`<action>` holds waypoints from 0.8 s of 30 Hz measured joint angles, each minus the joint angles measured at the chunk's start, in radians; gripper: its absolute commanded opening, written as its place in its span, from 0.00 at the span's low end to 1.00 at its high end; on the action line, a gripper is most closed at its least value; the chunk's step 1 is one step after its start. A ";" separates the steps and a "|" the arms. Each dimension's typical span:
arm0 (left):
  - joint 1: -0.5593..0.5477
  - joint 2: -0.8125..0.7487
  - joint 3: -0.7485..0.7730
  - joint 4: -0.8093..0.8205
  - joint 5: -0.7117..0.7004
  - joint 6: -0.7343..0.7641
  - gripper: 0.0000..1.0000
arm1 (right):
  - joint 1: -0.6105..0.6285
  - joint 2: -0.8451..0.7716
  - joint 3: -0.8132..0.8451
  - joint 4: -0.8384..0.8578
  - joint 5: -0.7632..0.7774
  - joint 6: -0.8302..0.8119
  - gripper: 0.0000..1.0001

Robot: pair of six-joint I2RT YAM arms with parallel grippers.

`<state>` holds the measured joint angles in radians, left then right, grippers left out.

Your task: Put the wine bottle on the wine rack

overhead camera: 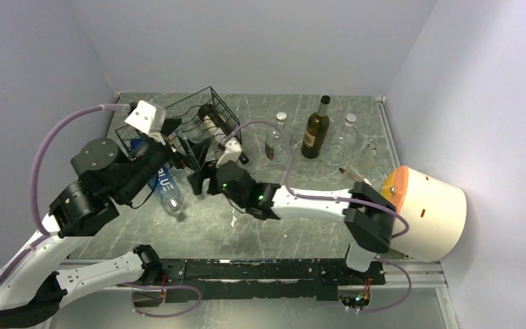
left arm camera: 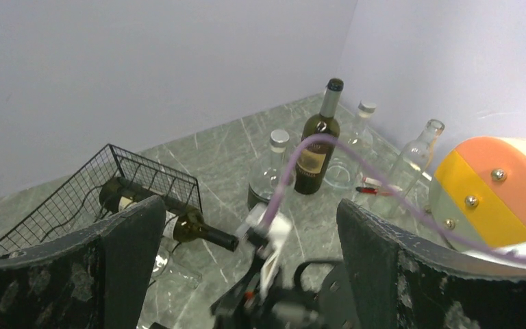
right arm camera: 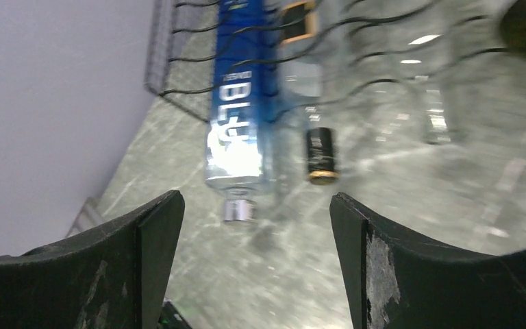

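Wine bottle, dark glass, stands upright on the bench toward 1 o'clock, not yet racked and well apart from both arms. The wine rack sits toward 11 o'clock. It holds a second dark bottle lying on an upper tier, neck poking out of the open side. A blue-labelled clear bottle lies at the rack's 7 o'clock with its base end among the lower wires and its cap pointing at me. Whether it rests in a cradle or on the bench I cannot tell. My left pincer is spread wide with nothing in it, raised at the rack's 9 o'clock side and looking across it. My right pincer is also spread wide and empty, low at the rack's 6 o'clock, facing the blue-labelled bottle's cap. I judge we are between placements, with the fetch of the upright bottle to come. That calls for swinging the right arm out toward 1 o'clock, threading between the clear bottles flanking the target, and closing on its body without toppling them.
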<state>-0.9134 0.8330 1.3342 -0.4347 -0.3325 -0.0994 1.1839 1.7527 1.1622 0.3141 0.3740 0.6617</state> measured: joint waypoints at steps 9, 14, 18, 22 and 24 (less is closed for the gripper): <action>0.000 -0.019 -0.180 0.079 -0.032 -0.024 0.98 | -0.246 -0.368 -0.130 -0.354 0.124 0.008 0.82; 0.000 -0.046 -0.306 0.153 -0.031 -0.026 0.98 | -0.373 -0.579 -0.134 -0.493 0.198 -0.058 0.82; 0.000 -0.047 -0.383 0.196 -0.024 -0.026 0.98 | -0.431 -0.616 -0.088 -0.562 0.230 -0.126 0.82; 0.000 -0.027 -0.417 0.206 -0.022 -0.038 0.98 | -0.494 -0.519 0.047 -0.668 0.240 -0.196 0.82; 0.000 -0.018 -0.417 0.206 -0.023 -0.052 0.98 | -0.511 -0.459 0.109 -0.689 0.230 -0.233 0.82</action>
<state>-0.9134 0.8150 0.9173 -0.2291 -0.3550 -0.1516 0.6727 1.2934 1.2713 -0.3748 0.6044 0.4286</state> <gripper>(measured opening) 0.985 0.822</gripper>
